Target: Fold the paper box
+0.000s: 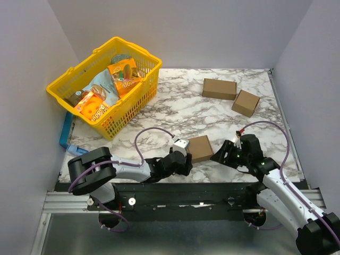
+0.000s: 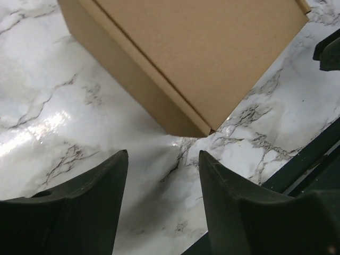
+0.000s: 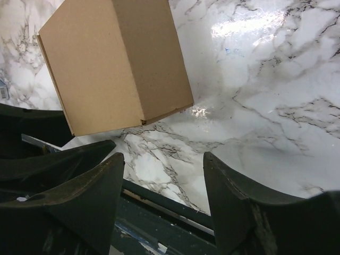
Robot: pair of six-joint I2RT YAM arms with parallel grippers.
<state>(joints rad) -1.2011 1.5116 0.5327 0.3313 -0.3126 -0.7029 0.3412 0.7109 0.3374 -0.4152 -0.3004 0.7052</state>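
The paper box [image 1: 201,147] sits folded up as a small brown cuboid on the marble counter [image 1: 175,109], at lower centre of the top view, close to the near edge. The left end effector [image 1: 185,161] lies at its lower left and the right end effector [image 1: 220,155] just to its right, so the box is between the 2. In the left wrist view the 2 jaws stand apart over bare counter, and the box fills the upper part of the frame, clear of the tips. In the right wrist view the jaws are likewise apart and hold nothing, and the box lies at upper left. From above, the left arm may touch the box's corner, though that view is too coarse to be sure. A long cardboard cuboid [image 1: 219,88] and a squarish cardboard cuboid [image 1: 245,103] rest at upper right. A yellow basket [image 1: 130,109] holding snack packets [image 1: 101,98] stands at upper left.
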